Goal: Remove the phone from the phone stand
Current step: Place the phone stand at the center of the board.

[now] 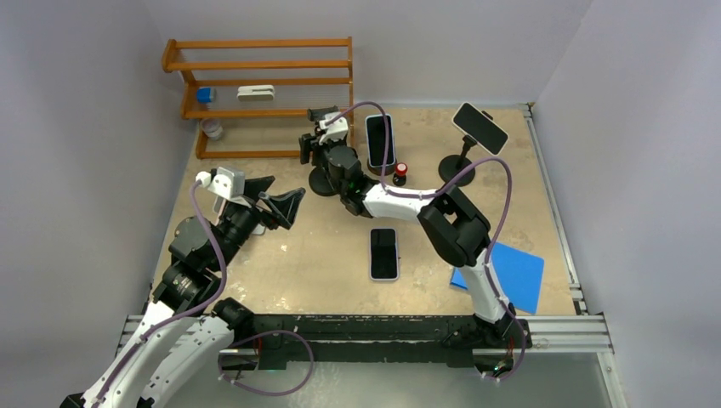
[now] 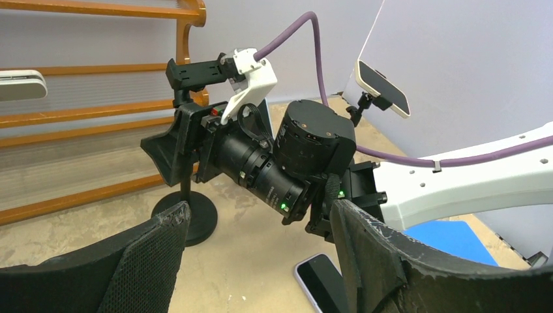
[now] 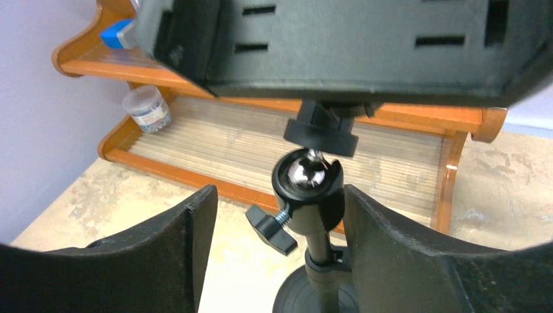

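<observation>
A black phone [image 1: 480, 127] sits tilted in the clamp of a stand [image 1: 460, 166] at the back right; it also shows in the left wrist view [image 2: 383, 88]. A second phone [image 1: 380, 140] stands upright at the back centre. A third phone [image 1: 384, 253] lies flat on the table mid-front, and its corner shows in the left wrist view [image 2: 323, 277]. My right gripper [image 1: 315, 149] is open, its fingers either side of the ball joint [image 3: 306, 176] of another stand [image 1: 323, 181], whose cradle [image 3: 339, 45] looks empty. My left gripper [image 1: 279, 208] is open and empty, facing the right wrist [image 2: 313, 140].
A wooden shelf rack [image 1: 255, 85] stands at the back left with a small jar [image 1: 212, 128], a blue block and a white item. A red-topped black knob [image 1: 400, 174] sits by the middle phone. A blue pad [image 1: 510, 272] lies at the front right.
</observation>
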